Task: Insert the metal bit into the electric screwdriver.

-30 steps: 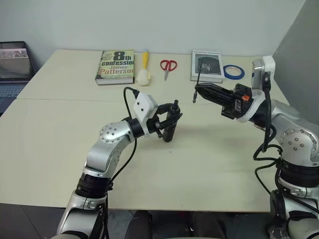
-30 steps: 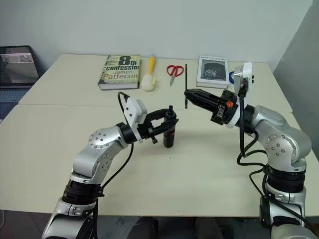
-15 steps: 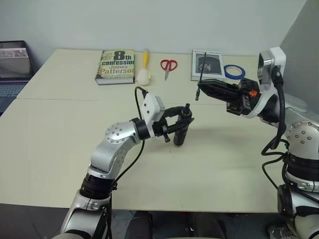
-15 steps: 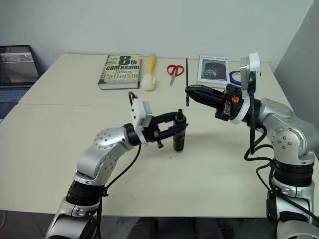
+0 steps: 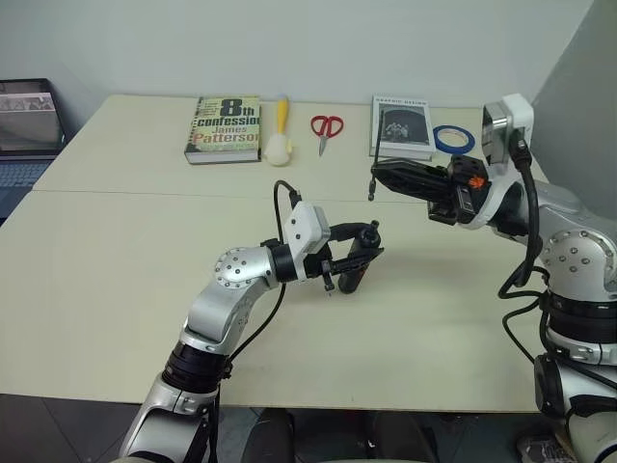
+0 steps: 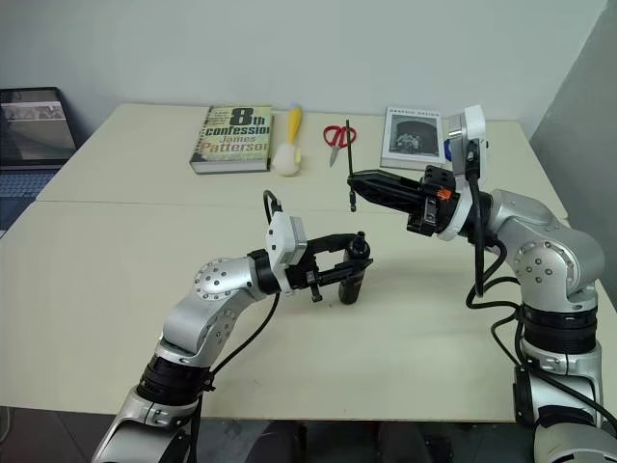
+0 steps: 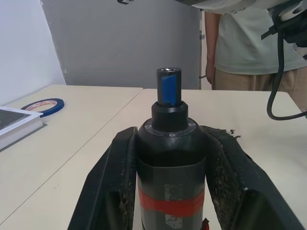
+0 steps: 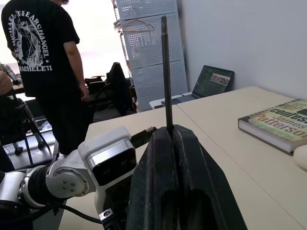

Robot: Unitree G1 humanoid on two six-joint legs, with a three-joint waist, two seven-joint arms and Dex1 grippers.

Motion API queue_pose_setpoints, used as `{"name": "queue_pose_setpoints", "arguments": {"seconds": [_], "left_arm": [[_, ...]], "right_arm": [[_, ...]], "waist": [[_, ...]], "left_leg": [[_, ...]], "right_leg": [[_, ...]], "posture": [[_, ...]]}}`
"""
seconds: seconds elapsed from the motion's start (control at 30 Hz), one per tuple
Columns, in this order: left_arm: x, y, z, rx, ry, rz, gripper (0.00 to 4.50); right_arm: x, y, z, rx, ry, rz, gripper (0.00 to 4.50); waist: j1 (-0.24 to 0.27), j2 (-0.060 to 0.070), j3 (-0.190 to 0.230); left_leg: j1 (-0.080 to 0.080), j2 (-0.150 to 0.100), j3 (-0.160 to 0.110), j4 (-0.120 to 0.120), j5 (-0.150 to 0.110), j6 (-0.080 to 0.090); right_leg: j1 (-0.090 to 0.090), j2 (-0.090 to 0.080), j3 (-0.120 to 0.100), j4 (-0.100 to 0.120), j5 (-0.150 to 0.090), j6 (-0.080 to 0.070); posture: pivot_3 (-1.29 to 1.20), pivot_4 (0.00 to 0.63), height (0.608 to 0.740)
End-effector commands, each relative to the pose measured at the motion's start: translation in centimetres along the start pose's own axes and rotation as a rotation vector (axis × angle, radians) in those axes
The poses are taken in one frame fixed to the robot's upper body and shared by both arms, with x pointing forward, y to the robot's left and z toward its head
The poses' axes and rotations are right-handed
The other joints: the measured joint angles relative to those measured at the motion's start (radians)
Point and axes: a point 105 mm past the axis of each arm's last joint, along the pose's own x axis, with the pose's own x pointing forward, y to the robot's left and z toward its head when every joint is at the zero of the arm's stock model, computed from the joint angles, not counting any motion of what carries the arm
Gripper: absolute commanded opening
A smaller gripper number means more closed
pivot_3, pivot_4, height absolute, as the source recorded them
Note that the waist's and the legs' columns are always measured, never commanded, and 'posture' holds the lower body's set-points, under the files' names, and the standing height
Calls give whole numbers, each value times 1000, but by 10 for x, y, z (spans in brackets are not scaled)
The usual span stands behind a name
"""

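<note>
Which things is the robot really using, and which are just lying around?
Using: the metal bit in the right gripper, the electric screwdriver in the left gripper.

Lying around: two books, scissors, blue tape roll, yellow brush, laptop.

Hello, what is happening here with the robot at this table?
The robot is preparing to put a bit into a power tool. Its left gripper is shut on the electric screwdriver, holding it roughly upright just above the table. Its right gripper is shut on the metal bit, held upright in the air, higher than the screwdriver. The bit is not yet inserted; the two are apart. Books, scissors and tape lie at the table's far side.
</note>
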Motion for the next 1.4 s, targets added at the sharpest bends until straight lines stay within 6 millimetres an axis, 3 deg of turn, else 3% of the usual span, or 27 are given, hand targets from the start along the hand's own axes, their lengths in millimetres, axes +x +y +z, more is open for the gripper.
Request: {"name": "queue_pose_setpoints", "arguments": {"seconds": [0.03, 0.23, 1.07, 1.4], "left_arm": [[0, 6, 11, 34, -26, 19, 1639], [-6, 13, 14, 12, -38, 37, 1639], [-14, 13, 6, -15, -12, 25, 1639], [-17, 16, 1, -27, -1, 38, 1639]], "right_arm": [[0, 5, 8, -49, -37, 18, 0], [1, 8, 7, -58, -49, 16, 0], [1, 0, -19, -97, 1, 7, 0], [2, 3, -17, -94, -13, 14, 0]], "waist": [[0, 0, 0], [0, 0, 0], [0, 0, 0], [0, 0, 0]], "left_leg": [[0, 0, 0, 0, 0, 0], [0, 0, 0, 0, 0, 0], [0, 0, 0, -1, 0, 0], [0, 0, 0, -1, 0, 0]], "right_leg": [[0, 0, 0, 0, 0, 0], [0, 0, 0, 0, 0, 0], [0, 0, 0, -2, 0, 0], [0, 0, 0, -3, 0, 0]], "posture": [[0, 150, 740], [0, 150, 740], [0, 150, 740], [0, 150, 740]]}}
